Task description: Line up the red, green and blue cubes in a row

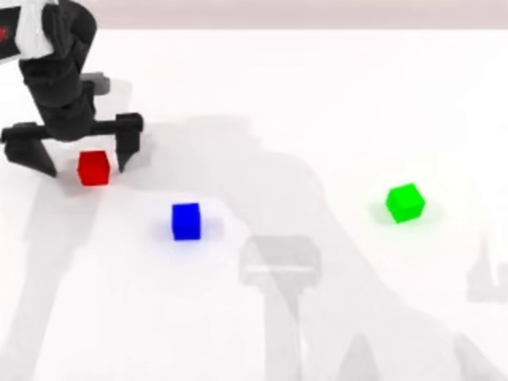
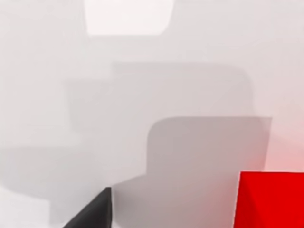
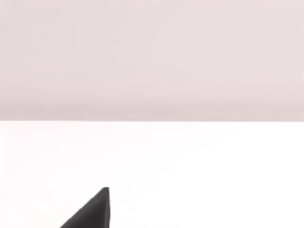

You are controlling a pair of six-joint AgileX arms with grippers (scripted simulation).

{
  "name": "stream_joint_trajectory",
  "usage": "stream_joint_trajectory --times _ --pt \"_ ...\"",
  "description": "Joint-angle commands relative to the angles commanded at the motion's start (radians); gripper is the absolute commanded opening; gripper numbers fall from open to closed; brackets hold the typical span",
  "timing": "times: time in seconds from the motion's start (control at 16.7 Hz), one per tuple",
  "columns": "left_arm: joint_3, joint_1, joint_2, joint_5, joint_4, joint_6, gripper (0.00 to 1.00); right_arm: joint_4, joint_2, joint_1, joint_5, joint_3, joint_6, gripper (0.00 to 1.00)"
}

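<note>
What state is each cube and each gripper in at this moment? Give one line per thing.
Red cube: on the table, between the open fingers of the left gripper, not gripped.
Blue cube: on the table, free.
Green cube: on the table at the right, free, turned slightly.
Right gripper: outside the top view.

Matte black left arm (image 1: 55, 79) with white housing, ending in a two-fingered black hand (image 1: 86, 163).

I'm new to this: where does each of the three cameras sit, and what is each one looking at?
Top view: above the table, looking down on the red cube, blue cube, green cube and open left gripper.
Left wrist view: on the left arm, facing the table; one dark finger shows.
Right wrist view: on the right arm, facing bare table.
Shared: the red cube.
</note>
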Motion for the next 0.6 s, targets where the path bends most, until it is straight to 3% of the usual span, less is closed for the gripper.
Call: stream_joint_trajectory --times 0.54,0.6 --pt "0.000 0.000 0.000 0.000 0.000 0.000 0.02 0.000 0.000 0.000 0.000 0.000 0.000 1.00" --pt "0.000 0.000 0.000 0.000 0.000 0.000 0.00 0.000 0.000 0.000 0.000 0.000 0.000 1.00"
